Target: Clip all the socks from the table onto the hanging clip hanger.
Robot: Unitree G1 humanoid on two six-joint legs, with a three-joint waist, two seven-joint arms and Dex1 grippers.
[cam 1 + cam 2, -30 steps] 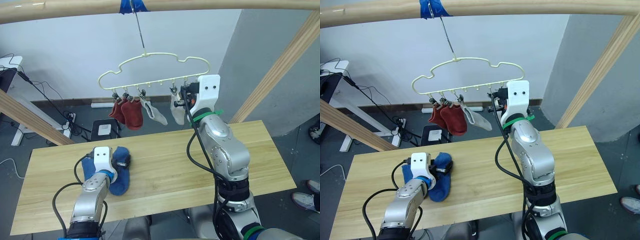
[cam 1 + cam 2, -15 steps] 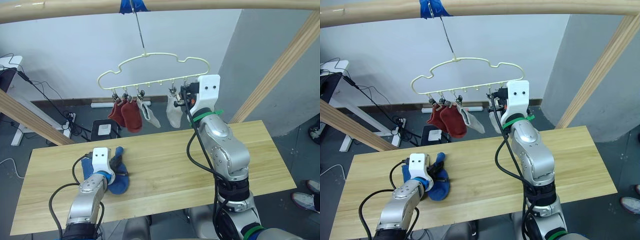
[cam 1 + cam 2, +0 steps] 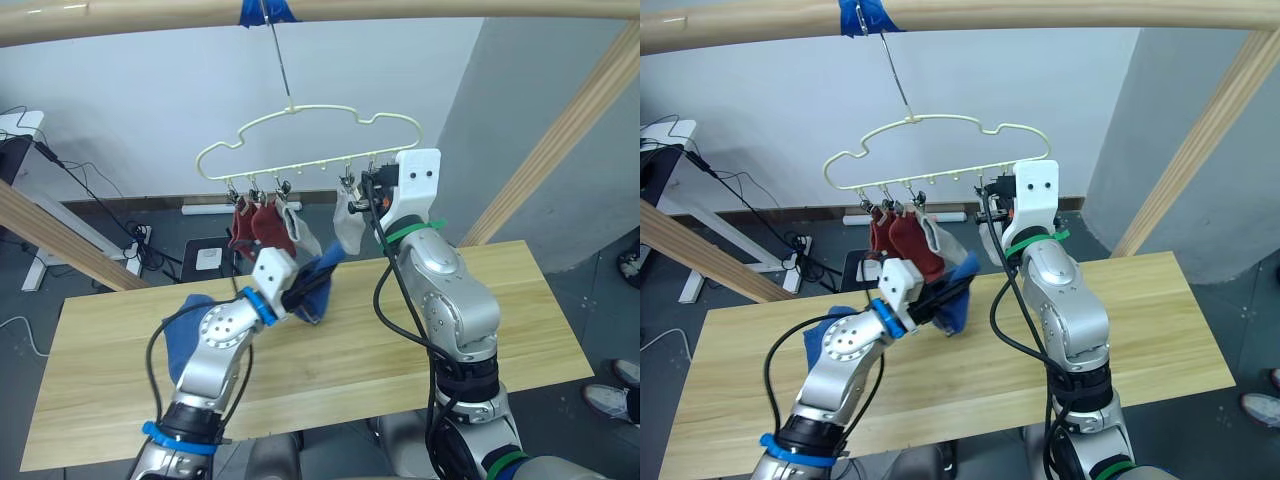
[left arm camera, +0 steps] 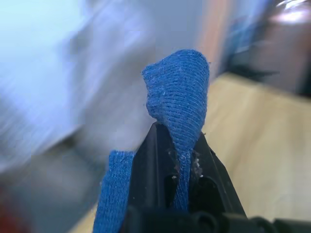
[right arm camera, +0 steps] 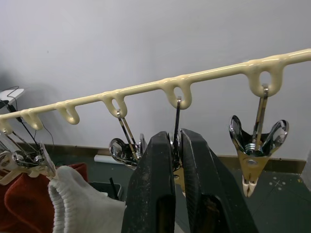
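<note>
No text, label, brand, number or sign can be read anywhere in these views.
</note>
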